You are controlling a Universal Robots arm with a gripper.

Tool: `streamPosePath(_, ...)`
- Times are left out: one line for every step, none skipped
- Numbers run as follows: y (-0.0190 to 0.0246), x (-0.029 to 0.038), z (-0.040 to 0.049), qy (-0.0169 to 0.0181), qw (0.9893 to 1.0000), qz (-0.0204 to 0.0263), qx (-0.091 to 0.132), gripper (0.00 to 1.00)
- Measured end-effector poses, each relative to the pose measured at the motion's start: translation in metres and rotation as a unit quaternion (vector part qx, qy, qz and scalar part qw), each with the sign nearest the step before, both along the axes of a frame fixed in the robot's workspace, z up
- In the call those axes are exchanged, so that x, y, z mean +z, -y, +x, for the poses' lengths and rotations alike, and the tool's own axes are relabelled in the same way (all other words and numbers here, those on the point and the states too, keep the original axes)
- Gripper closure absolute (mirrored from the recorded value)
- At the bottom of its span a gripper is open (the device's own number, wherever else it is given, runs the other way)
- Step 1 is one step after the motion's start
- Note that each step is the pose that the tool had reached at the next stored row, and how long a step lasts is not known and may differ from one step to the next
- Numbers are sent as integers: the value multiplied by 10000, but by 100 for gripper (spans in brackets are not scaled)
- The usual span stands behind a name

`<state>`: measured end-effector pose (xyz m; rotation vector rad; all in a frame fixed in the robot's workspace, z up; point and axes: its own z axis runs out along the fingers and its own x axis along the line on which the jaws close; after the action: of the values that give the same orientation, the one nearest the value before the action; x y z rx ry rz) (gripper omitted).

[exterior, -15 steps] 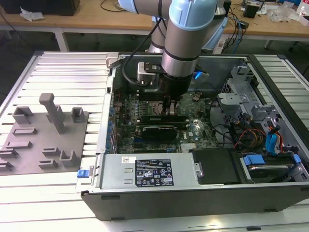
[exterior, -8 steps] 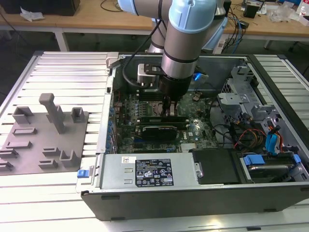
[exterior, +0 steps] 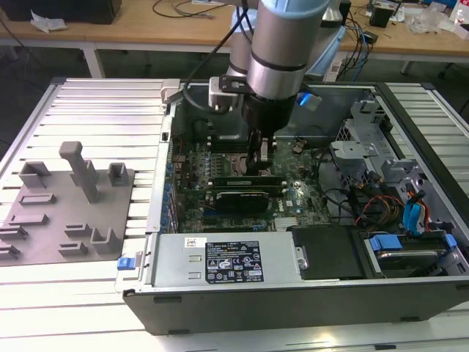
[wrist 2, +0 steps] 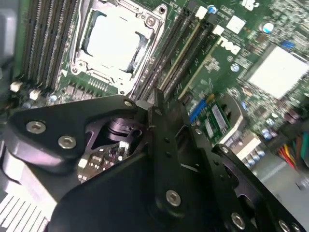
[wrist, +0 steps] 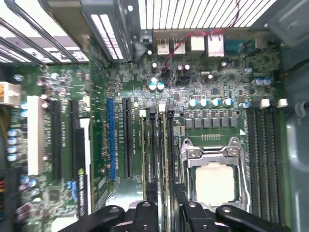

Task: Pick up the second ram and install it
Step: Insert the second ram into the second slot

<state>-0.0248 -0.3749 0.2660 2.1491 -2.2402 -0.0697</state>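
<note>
My gripper (exterior: 258, 167) is down inside the open computer case (exterior: 220, 293), over the memory slots beside the CPU socket (exterior: 226, 160). In the first wrist view the second ram (wrist: 163, 154) is a thin dark strip standing on edge along the slot line next to the socket (wrist: 215, 181). It runs out from between the fingers of my gripper (wrist: 166, 205), which stand apart. In the second wrist view the gripper (wrist 2: 157, 104) sits at the near end of the dark slots (wrist 2: 176, 50), with the socket (wrist 2: 116, 41) alongside.
A grey tray (exterior: 73, 213) of moulded blocks lies at the exterior view's left, outside the case. A black expansion card (exterior: 242, 199) sits just in front of the slots. The power supply (exterior: 227, 260), drive cage (exterior: 366, 158) and loose cables (exterior: 374, 205) crowd the case.
</note>
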Motion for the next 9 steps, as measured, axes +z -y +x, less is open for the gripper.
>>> streamPosePath(-11, 84, 0, 0, 10000, -39, 1, 73)
streamPosePath(-34, 174, 1, 0, 10000, -84, 1, 73)
streamPosePath(-51, 223, 1, 0, 9999, -117, 1, 73)
streamPosePath(-59, 248, 1, 0, 9999, -132, 1, 81)
streamPosePath(-64, 265, 0, 0, 9999, -142, 1, 81)
streamPosePath(-73, 292, 1, 0, 9999, -160, 1, 81)
streamPosePath(-84, 332, 1, 0, 9998, -180, 1, 89)
streamPosePath(-84, 332, 1, 1, 9998, -179, 2, 89)
streamPosePath(-84, 335, 1, 0, 9998, -180, 1, 89)
